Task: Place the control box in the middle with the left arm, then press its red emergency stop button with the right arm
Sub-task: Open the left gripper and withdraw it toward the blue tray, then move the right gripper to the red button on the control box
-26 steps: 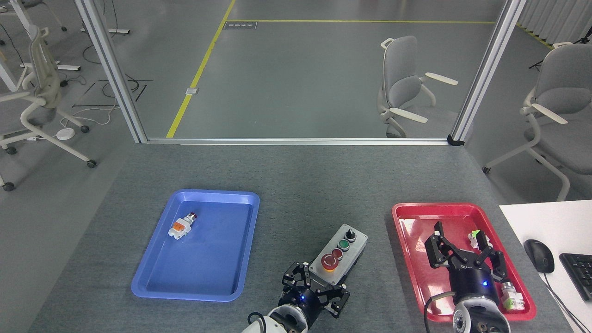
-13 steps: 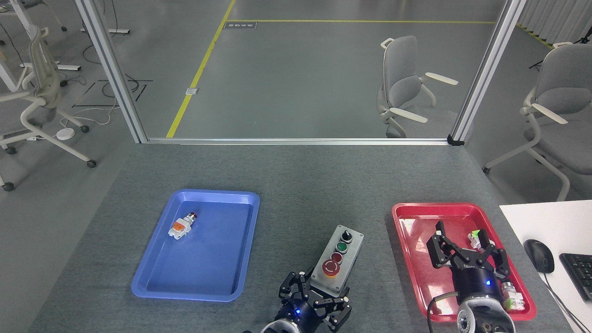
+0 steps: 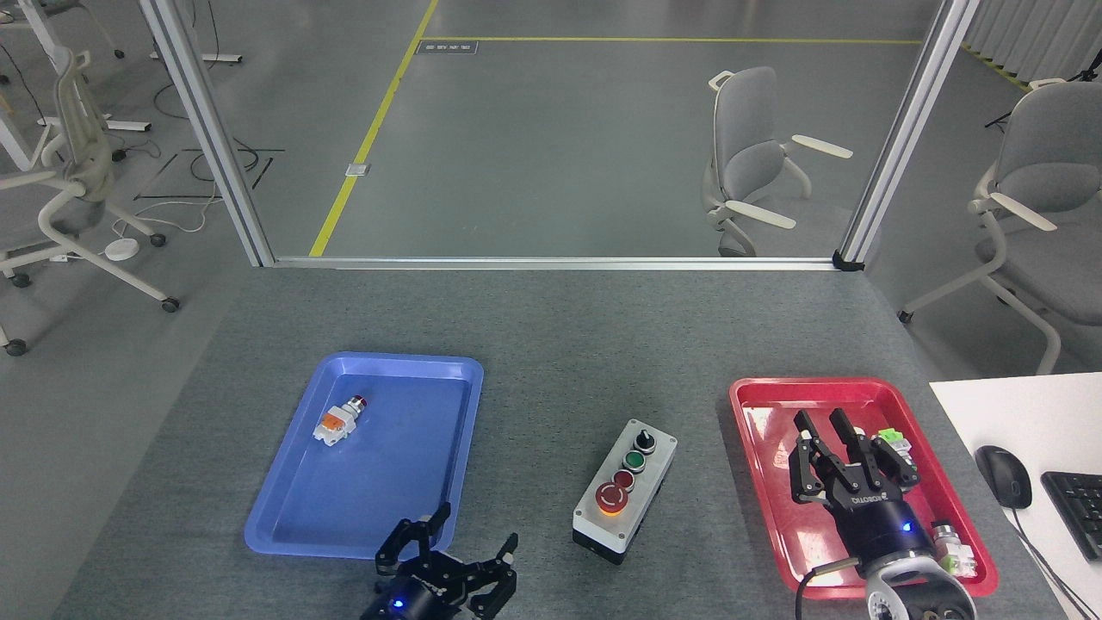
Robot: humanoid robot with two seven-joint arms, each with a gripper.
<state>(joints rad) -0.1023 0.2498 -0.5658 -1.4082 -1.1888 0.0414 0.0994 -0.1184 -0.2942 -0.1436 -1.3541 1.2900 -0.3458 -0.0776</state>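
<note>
Grey worktop (image 3: pixel 551 344): our control box (image 3: pixel 626 491) lies free mid-mat, red emergency stop button (image 3: pixel 612 498) nearest us, left of our right pincer (image 3: pixel 839 443), fingers drawn together; left pincer (image 3: pixel 448 551) spread open.

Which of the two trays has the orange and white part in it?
The blue tray, on the left; the red tray sits right.

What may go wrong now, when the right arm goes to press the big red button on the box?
1. The control box lies loose on the mat, held by neither arm; an off-centre push may slide or tip it.
2. The small red button sits right beside the emergency stop button; a wide press may hit both.
3. The right gripper hovers over small parts in the red tray and may snag them.
</note>
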